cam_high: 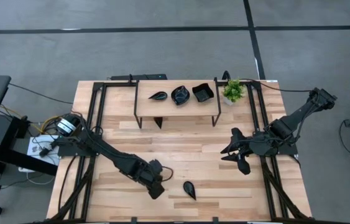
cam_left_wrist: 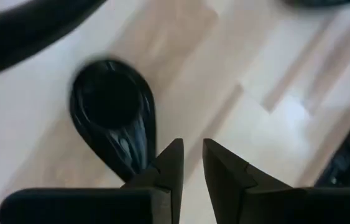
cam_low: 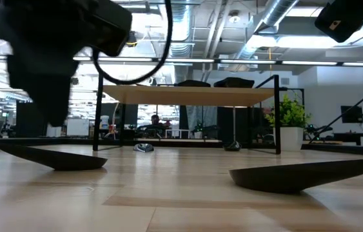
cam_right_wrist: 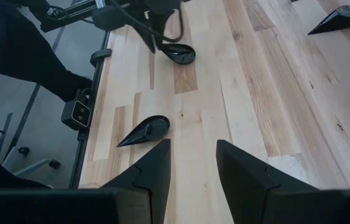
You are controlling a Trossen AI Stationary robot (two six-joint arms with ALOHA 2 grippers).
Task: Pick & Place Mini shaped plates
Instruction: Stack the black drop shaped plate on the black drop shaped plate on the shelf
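Glossy black teardrop plate (cam_left_wrist: 115,118); pale striped wood table (cam_high: 212,180); green plant (cam_high: 233,91).

— What is the table (cam_high: 181,140) made of?
— Pale wood planks, smooth, with a soft sheen.
— And the teardrop plate (cam_left_wrist: 115,115) just ahead of the left gripper (cam_left_wrist: 190,163)?
— Glossy black, ribbed toward its tip.
— The gripper's fingers (cam_left_wrist: 170,167)?
— Matt dark plastic, it seems.
— The shelf (cam_high: 176,102)?
— Same light wood, on thin black metal legs.

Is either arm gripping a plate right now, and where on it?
No. The left gripper is beside the teardrop plate, its tip outside the jaws. The right gripper is empty.
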